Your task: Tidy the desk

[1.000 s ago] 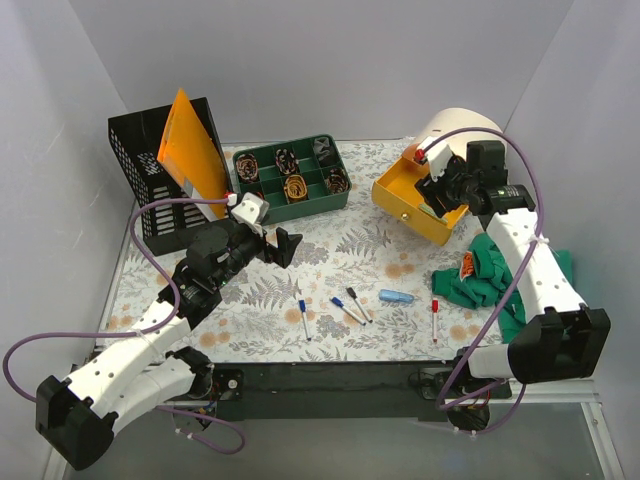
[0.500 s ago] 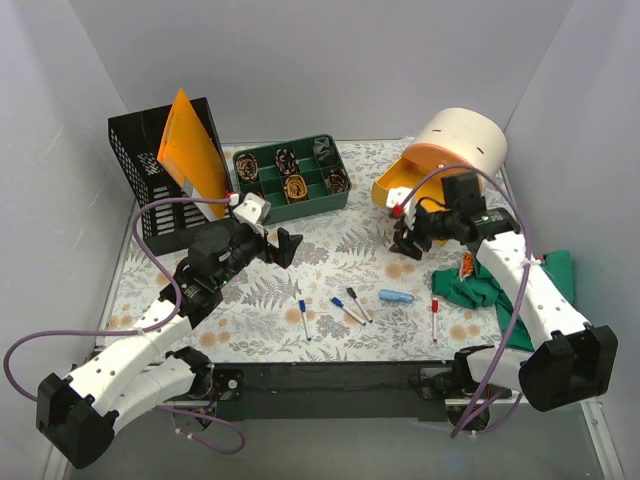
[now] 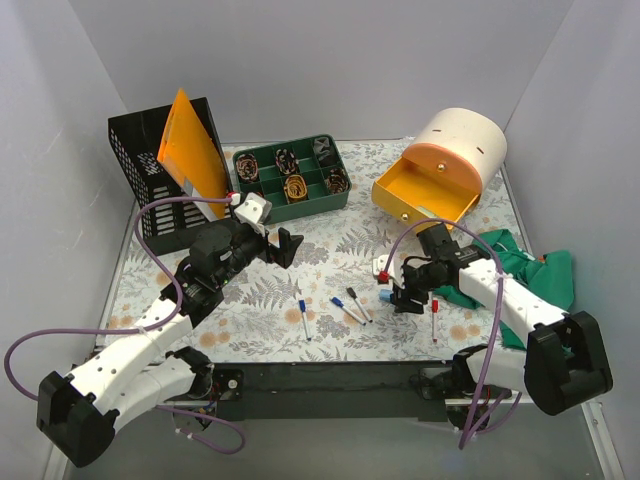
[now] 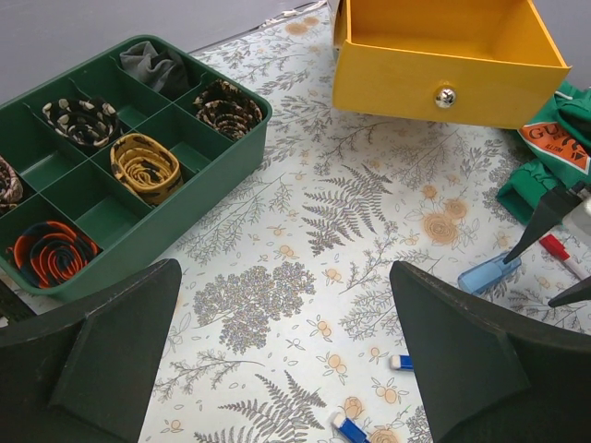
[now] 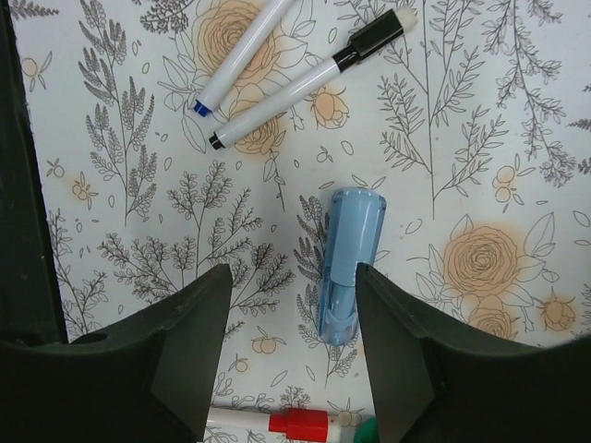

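Note:
The desk (image 3: 330, 255) is a pale fern-and-flower tabletop. A pale blue capped tube (image 5: 349, 263) lies flat on it. My right gripper (image 5: 294, 351) is open and hangs just above it, the tube between the fingers and close to the right one. In the top view the right gripper (image 3: 400, 296) hides most of the tube (image 3: 386, 297). A red-capped marker (image 3: 434, 320) lies just to the right of it, and it also shows in the right wrist view (image 5: 286, 425). My left gripper (image 3: 285, 245) is open and empty over the desk's middle left.
Three markers (image 3: 303, 318), (image 3: 347, 310), (image 3: 358, 303) lie near the front. A green compartment tray (image 3: 300, 212) stands at the back, an open yellow drawer (image 3: 425, 190) under a round cabinet (image 3: 462, 140) back right, green cloth (image 3: 535, 275) right, a black mesh basket (image 3: 150, 190) back left.
My right arm has swung from the yellow drawer down toward the front and now hangs over the blue tube. The left arm has not moved.

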